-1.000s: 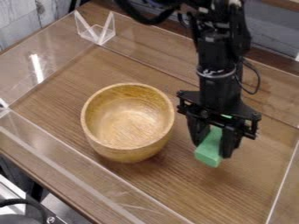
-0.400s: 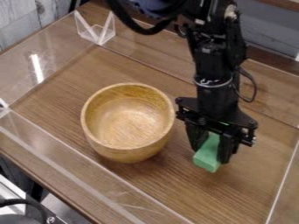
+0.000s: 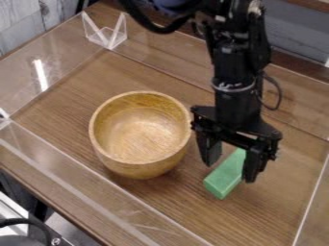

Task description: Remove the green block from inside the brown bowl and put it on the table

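The green block [image 3: 225,178] lies on the table [image 3: 154,207], just right of the brown bowl [image 3: 141,132], whose inside holds nothing. My gripper [image 3: 232,158] hangs straight down over the block's upper end, its dark fingers spread wide to either side, one finger [image 3: 203,154] on the left and one on the right. The jaws stand open and the block rests tilted on the wood, no longer clamped.
Clear acrylic walls [image 3: 38,72] ring the tabletop, with a folded clear piece [image 3: 106,31] at the back left. The black arm [image 3: 234,48] rises from the gripper toward the top of the view. A cable loops at the front left corner.
The gripper, shut on the green block a second ago, has opened. The block has dropped slightly and now lies on the table beside the bowl.
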